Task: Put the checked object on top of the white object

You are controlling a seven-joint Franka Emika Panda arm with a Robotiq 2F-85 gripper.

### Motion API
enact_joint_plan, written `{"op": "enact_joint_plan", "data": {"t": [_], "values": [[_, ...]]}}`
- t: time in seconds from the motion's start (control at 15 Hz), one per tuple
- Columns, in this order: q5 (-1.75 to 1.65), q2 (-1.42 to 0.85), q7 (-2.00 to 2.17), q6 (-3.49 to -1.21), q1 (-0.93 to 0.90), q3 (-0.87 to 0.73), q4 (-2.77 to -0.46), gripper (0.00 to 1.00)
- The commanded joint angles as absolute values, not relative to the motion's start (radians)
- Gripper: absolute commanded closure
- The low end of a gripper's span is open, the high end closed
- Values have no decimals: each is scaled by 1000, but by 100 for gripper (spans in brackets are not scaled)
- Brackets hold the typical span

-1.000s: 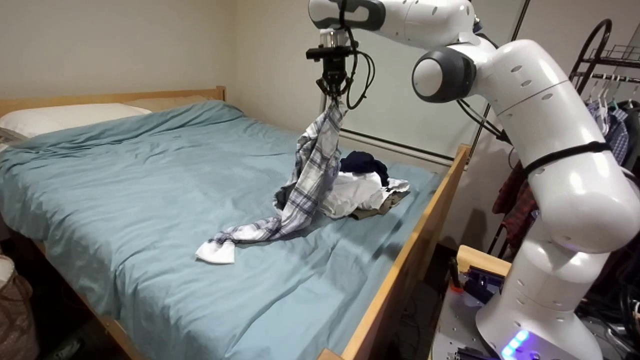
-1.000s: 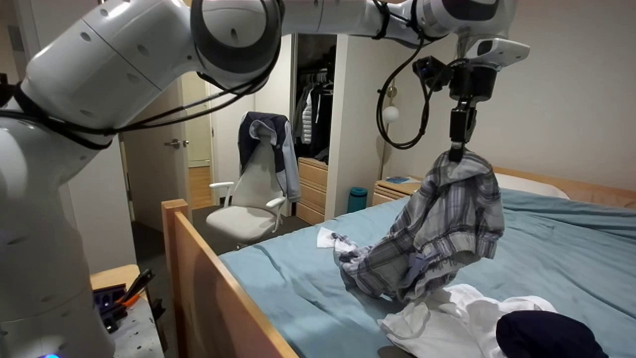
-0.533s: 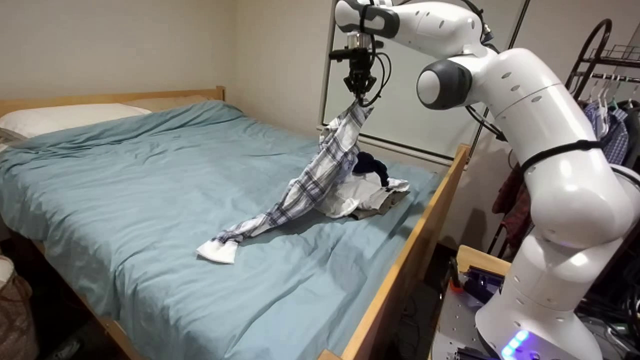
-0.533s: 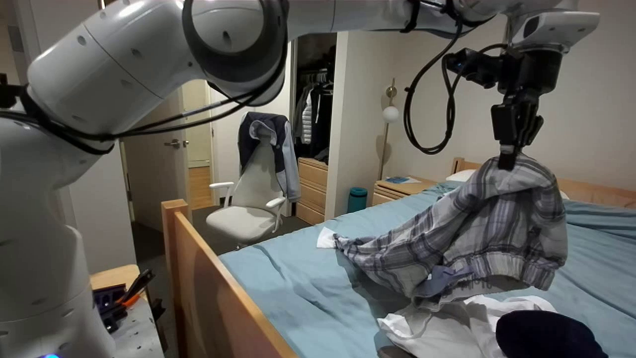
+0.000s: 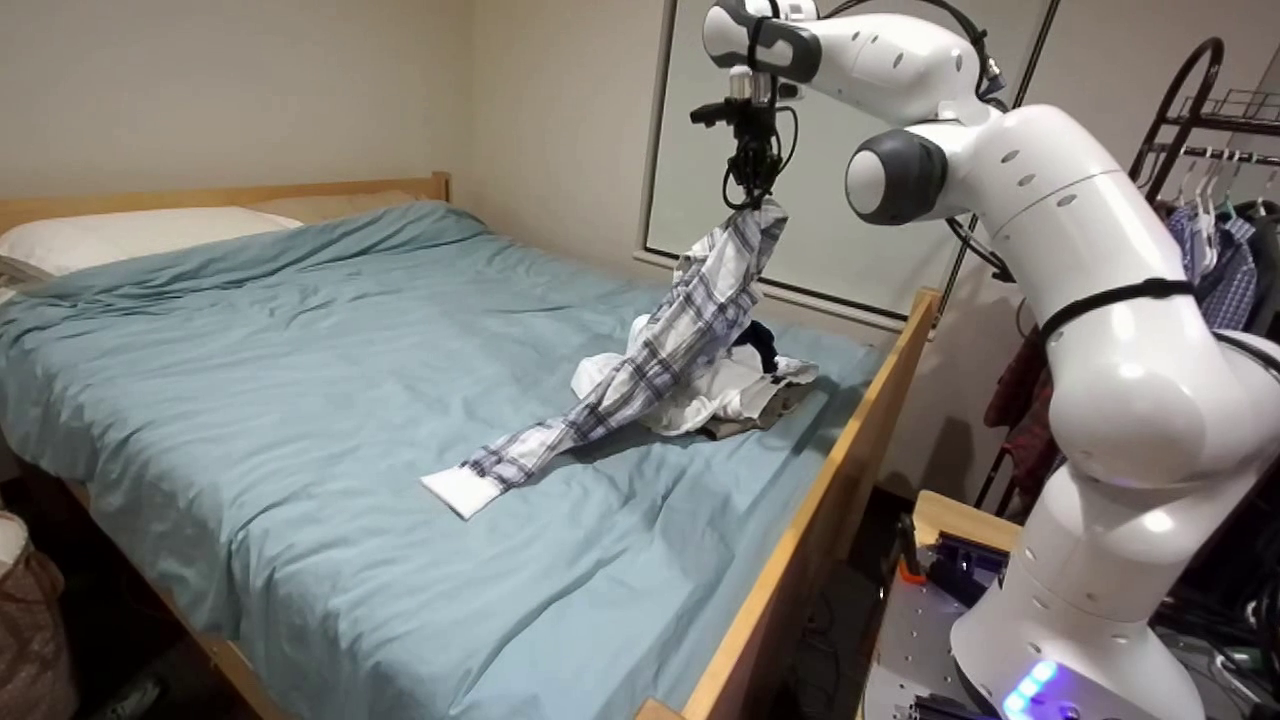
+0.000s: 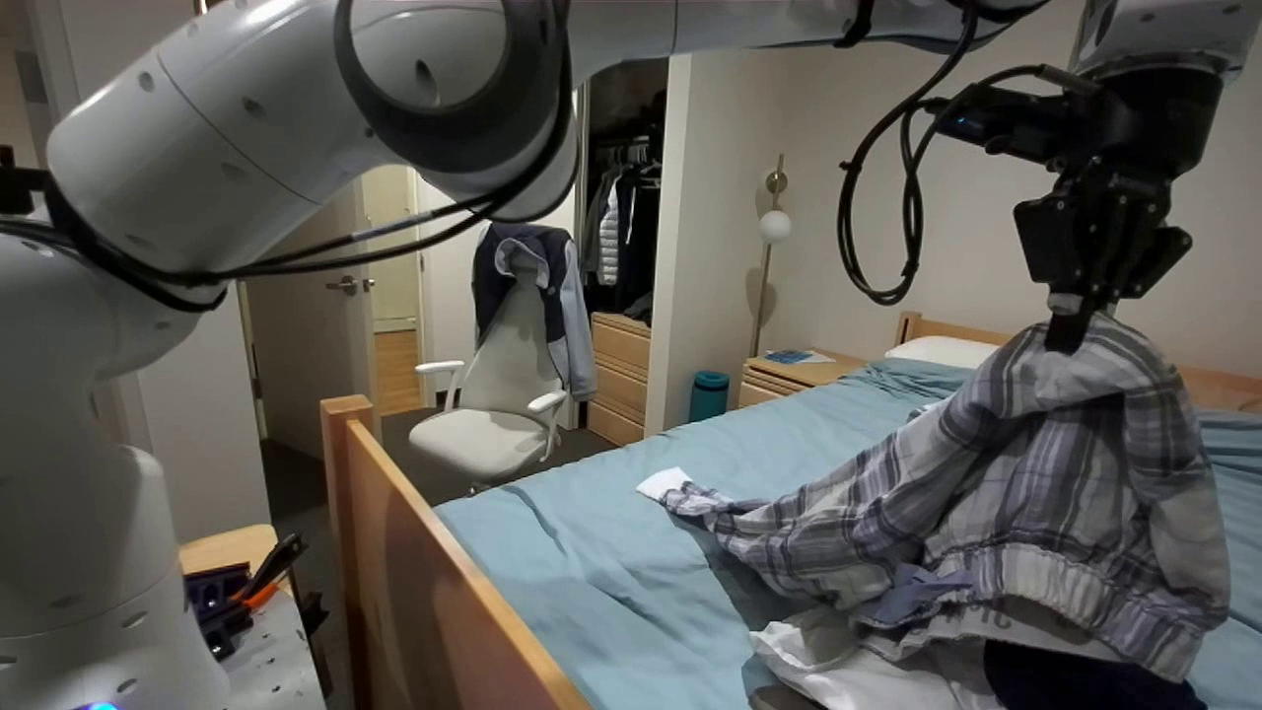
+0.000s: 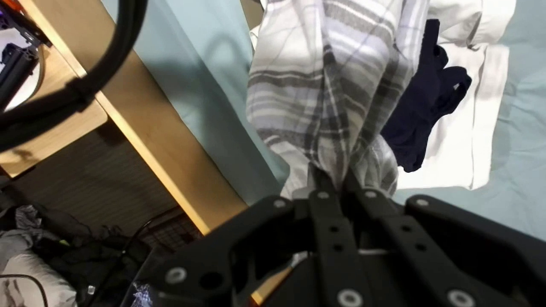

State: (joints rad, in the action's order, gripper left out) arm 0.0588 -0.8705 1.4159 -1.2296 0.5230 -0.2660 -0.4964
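Plaid garment (image 5: 690,330) is hanging from fingers (image 7: 336,238) pinching its top, its white end (image 5: 462,490) touching the surface (image 5: 350,400). White clothing (image 7: 452,149) is lying nearby.

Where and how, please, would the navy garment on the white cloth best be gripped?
I would probably pinch the navy garment from above by its bunched edge on the side away from the hanging checked cloth. In the wrist view this edge is uncovered and gathered in folds; the white cloth lies beneath, so pinch shallowly. The gripper, holding the checked cloth, must be free first.
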Motion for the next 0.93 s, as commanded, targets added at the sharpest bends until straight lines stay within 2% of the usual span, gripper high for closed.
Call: {"op": "enact_joint_plan", "data": {"t": [0.0, 0.07, 0.13, 0.2, 0.33, 0.87], "values": [[7, -928, 1353, -1170, 534, -259, -406, 93], [-11, -935, 1325, -1158, 531, -262, -403, 93], [-23, -946, 1251, -1142, 530, -251, -404, 68], [-21, -957, 1211, -1135, 530, -242, -403, 68], [-25, -984, 1128, -1120, 519, -235, -399, 59], [-47, -1089, 824, -1099, 437, -221, -379, 7]]}}
